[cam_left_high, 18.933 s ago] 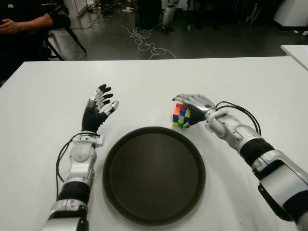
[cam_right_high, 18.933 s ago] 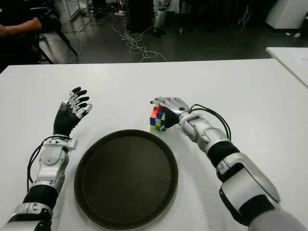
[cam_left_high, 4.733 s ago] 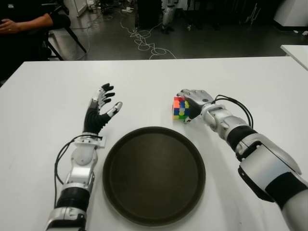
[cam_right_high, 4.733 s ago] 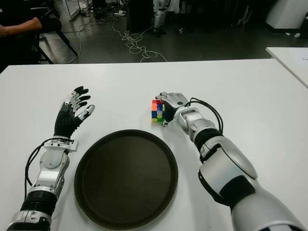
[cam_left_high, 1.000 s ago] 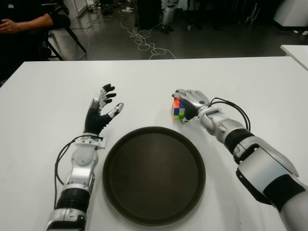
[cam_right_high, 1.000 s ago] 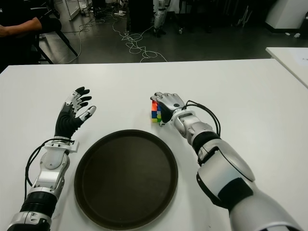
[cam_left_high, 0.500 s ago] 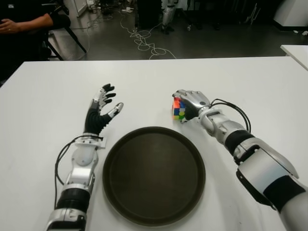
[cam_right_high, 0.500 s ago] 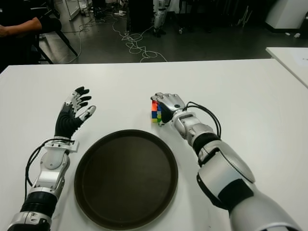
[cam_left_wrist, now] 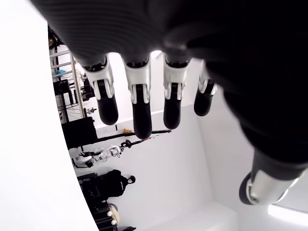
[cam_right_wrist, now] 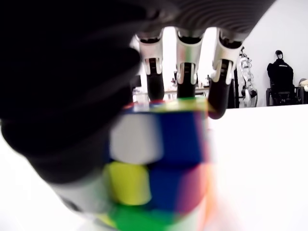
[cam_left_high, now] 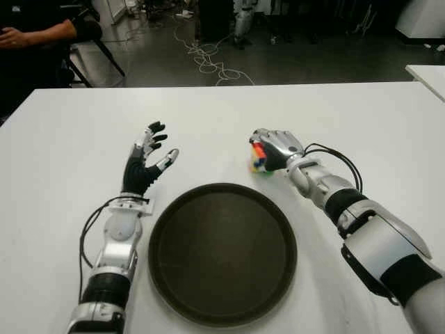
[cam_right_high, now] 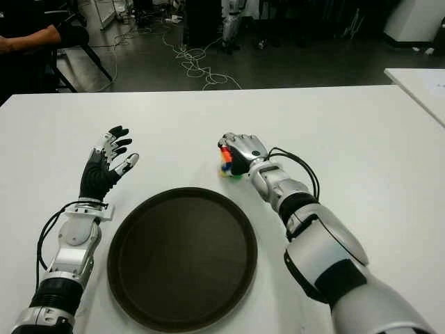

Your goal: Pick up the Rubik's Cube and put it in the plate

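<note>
Seated person (cam_left_high: 31,31) upper left, cables (cam_left_high: 208,59) on floor beyond the white table (cam_left_high: 62,132). Plate (cam_left_high: 222,254) lower centre, bare. Right hand (cam_left_high: 274,147) just above its upper-right rim — fingers clamped on Rubik's Cube (cam_left_high: 257,158) (tilted). Left hand (cam_left_high: 144,161) left of plate, fingers spread, holding nothing.

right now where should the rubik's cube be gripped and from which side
Grip the Rubik's Cube across two opposite flat faces, coming from above on the robot's right. It lies on the white table just beyond the brown plate, nearest the right hand, whose fingers already curl over its top. The left hand shows open beside the plate's left.
</note>
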Robot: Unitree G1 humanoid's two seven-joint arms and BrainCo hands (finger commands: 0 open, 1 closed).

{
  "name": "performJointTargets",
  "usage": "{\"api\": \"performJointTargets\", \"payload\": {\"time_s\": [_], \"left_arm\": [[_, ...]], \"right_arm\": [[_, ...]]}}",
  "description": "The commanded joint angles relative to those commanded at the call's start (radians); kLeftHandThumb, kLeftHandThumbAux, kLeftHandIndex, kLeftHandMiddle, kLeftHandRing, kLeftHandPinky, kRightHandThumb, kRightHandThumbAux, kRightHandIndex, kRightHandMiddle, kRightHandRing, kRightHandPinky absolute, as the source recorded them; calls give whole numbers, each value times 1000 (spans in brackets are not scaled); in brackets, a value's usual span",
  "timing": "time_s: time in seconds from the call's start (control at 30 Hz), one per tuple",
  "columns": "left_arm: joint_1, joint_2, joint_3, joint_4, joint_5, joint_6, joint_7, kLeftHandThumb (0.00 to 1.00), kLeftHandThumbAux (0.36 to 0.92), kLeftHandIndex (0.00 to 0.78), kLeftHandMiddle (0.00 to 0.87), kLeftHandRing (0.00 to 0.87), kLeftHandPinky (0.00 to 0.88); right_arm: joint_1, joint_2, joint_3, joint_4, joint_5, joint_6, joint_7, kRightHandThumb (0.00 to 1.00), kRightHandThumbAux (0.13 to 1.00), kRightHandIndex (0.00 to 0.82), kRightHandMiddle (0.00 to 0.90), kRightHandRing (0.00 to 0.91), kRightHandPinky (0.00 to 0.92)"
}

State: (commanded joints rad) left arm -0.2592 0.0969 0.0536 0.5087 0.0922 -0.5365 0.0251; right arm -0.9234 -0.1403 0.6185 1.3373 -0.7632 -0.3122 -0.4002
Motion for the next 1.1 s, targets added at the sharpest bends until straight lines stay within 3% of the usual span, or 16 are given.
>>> {"api": "performJointTargets", "payload": {"time_s": [0.13, 0.37, 0.7, 1.1], "left_arm": [[1, 0, -1, -4, 2, 2, 0, 55, 602, 122, 173, 174, 159], [2, -1, 0, -4, 7, -3, 8, 53, 620, 124, 174, 175, 165], [4, -1, -2, -8, 2, 1, 5, 60, 607, 120, 171, 169, 155], [6, -1, -2, -11, -7, 3, -3, 64, 630, 125, 169, 169, 157]], "right_arm": [[1, -2, -10, -1, 0, -10, -20, 661, 742, 412, 494, 520, 514], [1, -7, -18, -2, 0, -21, -61, 678, 737, 419, 537, 552, 528], [2, -12, -31, -3, 2, -35, -91, 678, 737, 419, 522, 541, 517], [2, -17, -30, -2, -8, -46, -139, 679, 737, 419, 509, 538, 540]]}}
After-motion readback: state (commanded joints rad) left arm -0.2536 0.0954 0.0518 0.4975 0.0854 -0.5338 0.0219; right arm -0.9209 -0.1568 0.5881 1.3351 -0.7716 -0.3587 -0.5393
